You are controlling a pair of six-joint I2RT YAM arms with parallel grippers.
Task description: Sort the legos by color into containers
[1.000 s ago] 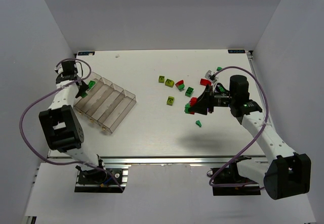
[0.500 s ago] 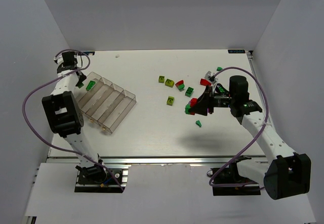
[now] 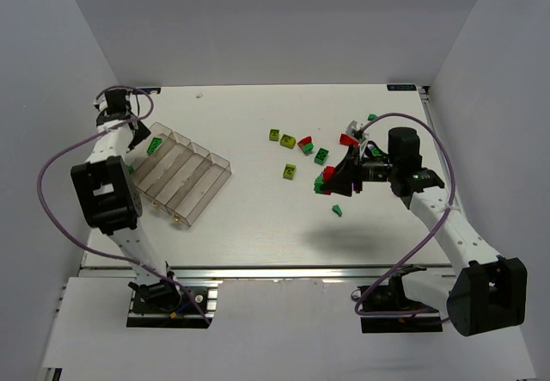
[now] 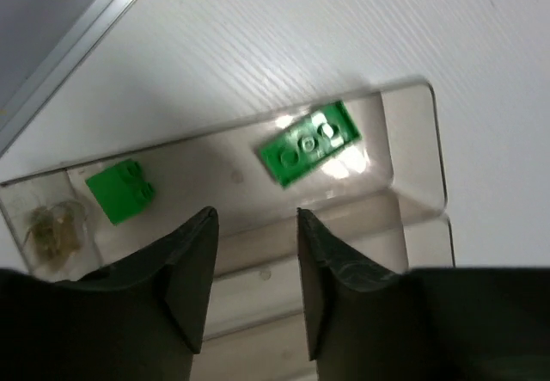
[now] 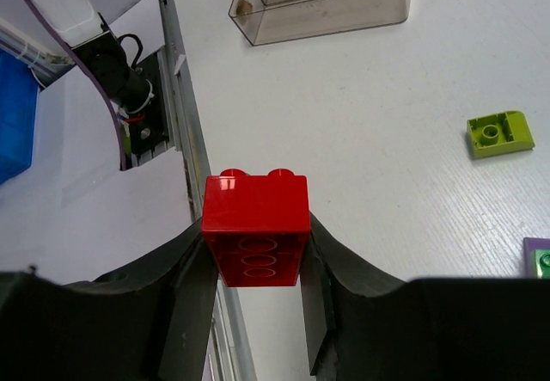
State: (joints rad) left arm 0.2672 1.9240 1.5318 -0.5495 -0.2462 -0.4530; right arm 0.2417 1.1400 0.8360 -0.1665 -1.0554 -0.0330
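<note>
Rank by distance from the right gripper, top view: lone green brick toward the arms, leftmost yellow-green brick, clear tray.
From the right gripper, shut on a red brick:
1. Lone green brick, just on its near side.
2. Leftmost yellow-green brick, to the left and farther back.
3. Clear tray, far off to the left.

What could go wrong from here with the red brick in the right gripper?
The red brick sticks out beyond the right gripper, so it may slip in transit. The left gripper hangs open over the tray, above the end compartment holding two green bricks; the arms could clash there.
</note>
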